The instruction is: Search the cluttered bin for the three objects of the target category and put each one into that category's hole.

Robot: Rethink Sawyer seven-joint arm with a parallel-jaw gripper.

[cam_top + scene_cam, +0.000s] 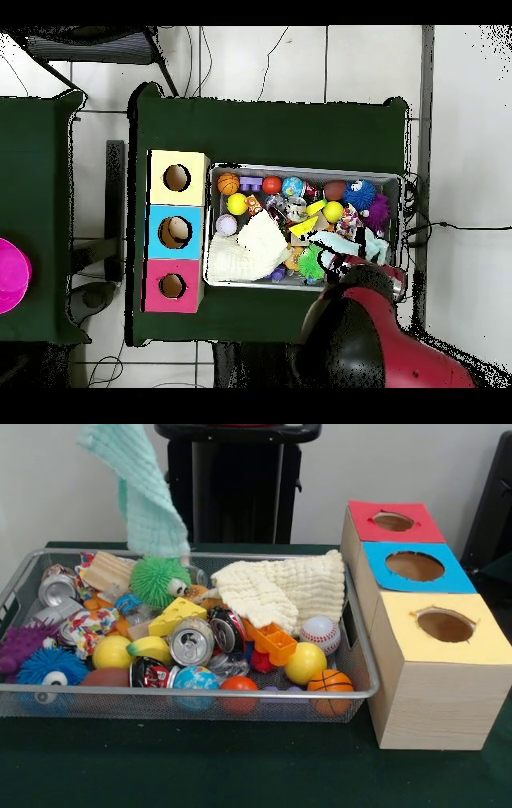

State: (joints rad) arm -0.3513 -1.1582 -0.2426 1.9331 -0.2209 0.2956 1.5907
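Note:
The wire mesh bin (200, 694) is full of toys, cans and cloths; in the overhead view its rim (300, 168) shows too. A mint green cloth (148, 504) hangs in the air over the bin's far left part, running up past the picture's top edge. The gripper holding it is above that edge. In the overhead view the red arm (365, 335) covers the gripper, with the cloth (340, 243) just beyond it. The hole (393, 522) in the red-topped box is farthest from the camera; it also shows from overhead (172, 286).
A cream cloth (276, 588) covers the bin's far right part. Cans (191, 642), a baseball (321, 634), a basketball (330, 682), a yellow ball (305, 662) and a green spiky ball (158, 580) lie around it. Blue-topped (414, 566) and yellow-topped (445, 625) boxes stand beside the red one.

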